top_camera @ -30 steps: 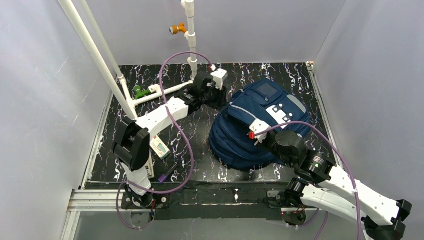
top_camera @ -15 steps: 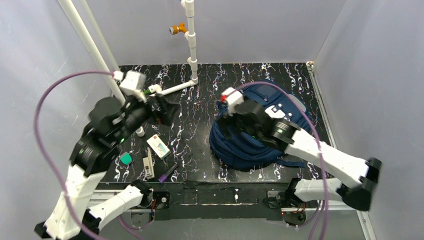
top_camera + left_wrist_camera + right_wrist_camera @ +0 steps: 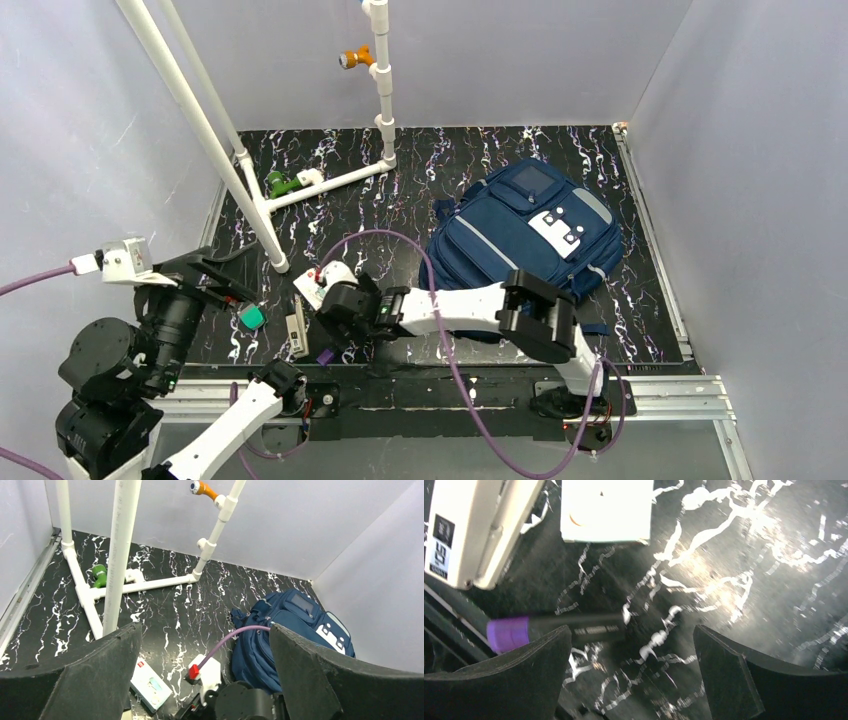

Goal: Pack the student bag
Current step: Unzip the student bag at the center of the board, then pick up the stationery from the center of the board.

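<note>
You can read nothing for certain here. The black label (image 3: 441, 546) on the white case (image 3: 484, 525), up-left of the right gripper (image 3: 629, 647), is blurred. The print along the black marker (image 3: 589, 628) just ahead of it is smeared.

Navy student bag (image 3: 510, 215) with grey stripes and a white patch. Black table (image 3: 420, 170) veined white. Black marker (image 3: 574, 628), purple cap.

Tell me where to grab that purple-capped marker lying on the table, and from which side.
Take the marker on its black barrel, about mid-length, coming straight down from above with the jaws across its width. It lies flat on the table, long and thin, so its ends offer little. The open right gripper is right beside it.
</note>
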You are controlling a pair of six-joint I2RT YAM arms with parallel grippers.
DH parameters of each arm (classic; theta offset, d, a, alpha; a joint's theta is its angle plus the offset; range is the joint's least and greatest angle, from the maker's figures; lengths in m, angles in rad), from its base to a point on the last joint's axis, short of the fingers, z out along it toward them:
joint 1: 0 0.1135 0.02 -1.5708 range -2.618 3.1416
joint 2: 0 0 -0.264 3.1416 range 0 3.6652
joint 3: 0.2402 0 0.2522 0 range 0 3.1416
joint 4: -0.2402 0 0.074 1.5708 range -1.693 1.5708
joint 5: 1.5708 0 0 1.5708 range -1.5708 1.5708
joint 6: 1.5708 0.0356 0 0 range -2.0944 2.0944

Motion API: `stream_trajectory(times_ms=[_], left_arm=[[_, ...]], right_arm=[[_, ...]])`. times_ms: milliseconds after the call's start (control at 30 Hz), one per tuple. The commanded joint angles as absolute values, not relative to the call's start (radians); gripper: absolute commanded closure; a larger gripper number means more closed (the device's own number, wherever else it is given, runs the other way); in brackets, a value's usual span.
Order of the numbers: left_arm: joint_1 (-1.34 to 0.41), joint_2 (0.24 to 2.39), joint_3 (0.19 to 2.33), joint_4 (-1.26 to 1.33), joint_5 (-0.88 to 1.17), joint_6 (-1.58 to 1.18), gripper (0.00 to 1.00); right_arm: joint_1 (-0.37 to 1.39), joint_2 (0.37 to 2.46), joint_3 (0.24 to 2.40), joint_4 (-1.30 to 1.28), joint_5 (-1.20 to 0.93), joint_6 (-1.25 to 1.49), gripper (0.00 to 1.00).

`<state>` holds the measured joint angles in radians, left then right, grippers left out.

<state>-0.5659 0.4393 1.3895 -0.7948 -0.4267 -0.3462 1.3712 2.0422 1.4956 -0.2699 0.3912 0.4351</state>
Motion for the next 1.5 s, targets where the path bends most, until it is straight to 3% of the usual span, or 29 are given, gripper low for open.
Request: stream_trajectory(times_ms=[0,367,733,933,1167,1467], left_arm=[[-0.566,0.511,1.374,-0.835,-0.427,-0.327,0.02],[-0.566,0.51,1.327,-0.851,-0.395,-0.342,0.02],[-0.566,0.504,1.326,-0.863,-0.413,-0.333,0.02],[-0.566,0.518,1.308,-0.862,-0.382,-0.362,0.02],[-0.566,0.538,1.267,-0.862,-0.355,-0.404,0.02],[-0.566,0.667,1.211,-0.958,-0.362,-0.666,0.02]], right_arm=[[1.376,2.098,1.606,-0.153,0.472,0.455,0.02],[1.381,2.27,1.728,-0.079,0.551,0.42,0.05],[1.378,2.332,1.762,-0.015,0.626,0.299,0.2],[1.353,2.287,1.683,0.085,0.558,0.257,0.42],[1.319,2.159,1.529,0.152,0.551,0.255,0.48],[1.261,1.811,1.223,0.193,0.54,0.326,0.53]])
